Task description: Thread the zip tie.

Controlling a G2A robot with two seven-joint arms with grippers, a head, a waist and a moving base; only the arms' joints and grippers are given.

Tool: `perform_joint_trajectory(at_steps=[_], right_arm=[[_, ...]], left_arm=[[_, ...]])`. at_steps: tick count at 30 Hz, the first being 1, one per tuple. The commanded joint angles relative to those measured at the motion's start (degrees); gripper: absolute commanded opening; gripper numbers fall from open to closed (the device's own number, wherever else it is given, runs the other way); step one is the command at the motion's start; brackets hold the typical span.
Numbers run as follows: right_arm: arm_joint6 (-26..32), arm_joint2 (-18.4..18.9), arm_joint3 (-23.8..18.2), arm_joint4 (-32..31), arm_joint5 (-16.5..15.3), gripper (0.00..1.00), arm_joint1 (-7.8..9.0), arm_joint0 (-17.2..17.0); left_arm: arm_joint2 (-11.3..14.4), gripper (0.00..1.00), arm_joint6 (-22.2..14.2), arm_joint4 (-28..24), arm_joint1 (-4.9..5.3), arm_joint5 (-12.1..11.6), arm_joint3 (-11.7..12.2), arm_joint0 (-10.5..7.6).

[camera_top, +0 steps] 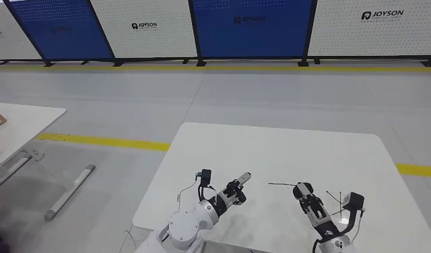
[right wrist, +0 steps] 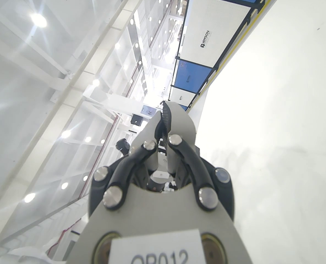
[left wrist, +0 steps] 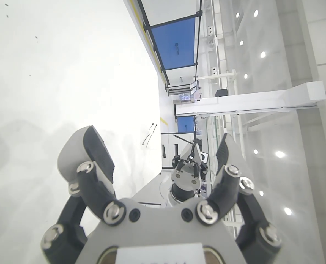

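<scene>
Zip tie (camera_top: 281,184), a thin black strip, is clamped in the clenched right pincer (camera_top: 299,187) and sticks out sideways from it toward the left pincer (camera_top: 244,179). That one hangs released, pads spread wide, near the strip's free end. A few loose zip ties (left wrist: 148,137) lie on the white tabletop (camera_top: 283,145) just beside the right pincer, on its side away from the left pincer

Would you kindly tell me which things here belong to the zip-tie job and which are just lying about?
Job in hand:
- zip tie
- right gripper, shut on it
- left gripper, open, nothing in it

Lying about:
- spare ties, loose on the table
- side table
- panels behind
</scene>
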Motion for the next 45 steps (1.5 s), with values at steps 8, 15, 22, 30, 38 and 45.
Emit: perform_joint_trajectory(at_steps=[8,15,22,30,38,45], right_arm=[[0.27,0.14,0.00,0.21,-0.06,0.00,0.02,-0.04],[0.27,0.14,0.00,0.21,-0.06,0.00,0.02,-0.04],[3.30,1.42,0.66,4.20,-2.16,0.00,0.13,-0.42],[5.45,1.86,3.01,7.20,-4.19,0.00,0.05,0.02],[5.45,1.86,3.01,7.20,-4.19,0.00,0.05,0.02],[5.45,1.86,3.01,7.20,-4.19,0.00,0.05,0.02]], left_arm=[[0.00,1.00,0.00,0.00,0.00,0.00,0.00,0.00],[3.61,1.00,-2.51,-3.20,-0.72,2.65,0.28,-3.60],[4.24,1.00,-2.82,-3.87,-0.90,3.16,0.79,-4.64],[4.24,1.00,-2.82,-3.87,-0.90,3.16,0.79,-4.64],[5.85,1.00,-2.40,-3.89,-1.22,2.93,0.25,-5.63],[11.49,1.00,-0.81,-10.10,-3.26,5.08,4.35,-12.31]])
